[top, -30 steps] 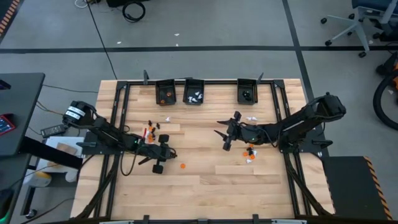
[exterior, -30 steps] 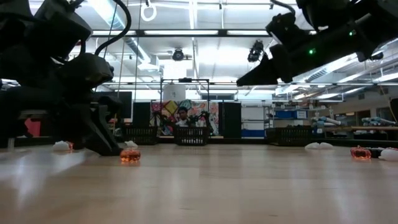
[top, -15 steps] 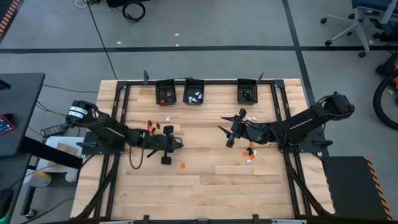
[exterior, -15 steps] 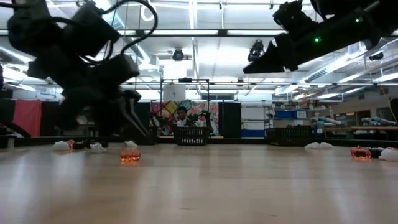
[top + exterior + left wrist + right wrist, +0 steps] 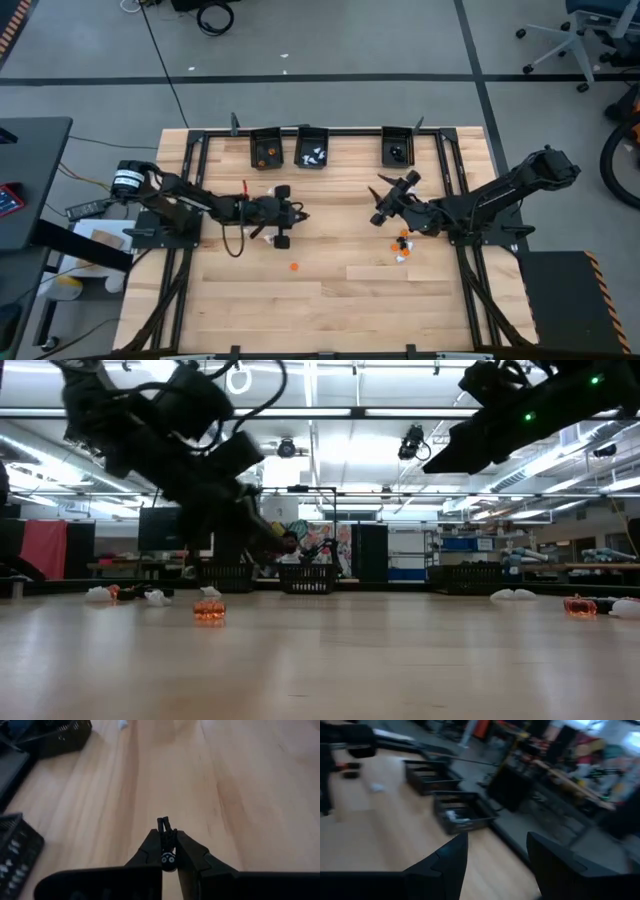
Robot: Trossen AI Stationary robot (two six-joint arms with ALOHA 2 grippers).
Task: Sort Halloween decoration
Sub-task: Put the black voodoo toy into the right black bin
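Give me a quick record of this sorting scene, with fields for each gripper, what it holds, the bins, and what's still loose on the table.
left gripper: jaws shut on a small black trinket, mid-table
right gripper: jaws open, empty, raised near the right bin
bins: three black ones along the far edge
left bin: orange pieces
middle bin: white pieces
loose: orange trinket mid-table; orange and white cluster under the right arm
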